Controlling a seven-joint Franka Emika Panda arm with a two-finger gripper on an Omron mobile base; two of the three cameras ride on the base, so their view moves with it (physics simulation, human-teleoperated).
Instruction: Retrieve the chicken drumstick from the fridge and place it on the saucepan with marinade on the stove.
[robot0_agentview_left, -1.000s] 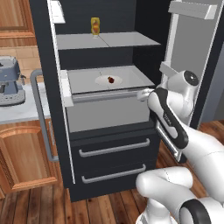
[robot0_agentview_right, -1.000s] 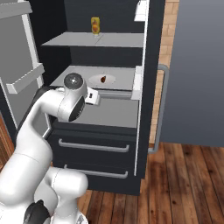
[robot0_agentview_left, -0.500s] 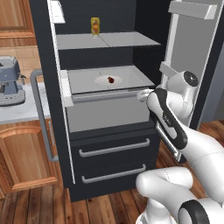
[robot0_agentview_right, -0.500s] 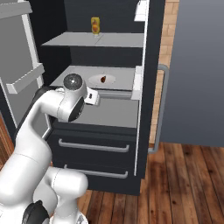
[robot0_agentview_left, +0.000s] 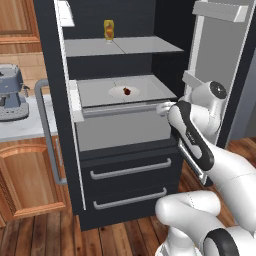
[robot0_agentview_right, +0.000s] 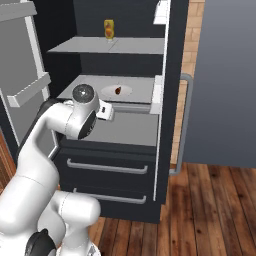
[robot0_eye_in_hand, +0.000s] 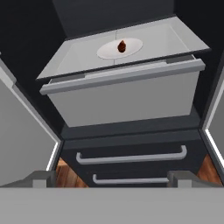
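jaws wide apart, gripper (robot0_eye_in_hand: 112, 178) well short of the fridge (robot0_agentview_left: 125, 165). drumstick (robot0_eye_in_hand: 121, 45) sits on a plate (robot0_eye_in_hand: 107, 50) on the middle shelf. risk: tiny lump, fingers could shove it off or clip the shelf lip.

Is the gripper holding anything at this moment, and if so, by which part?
Nothing is held. The gripper is open and empty in front of the fridge; the chicken drumstick sits on its white plate on the shelf.
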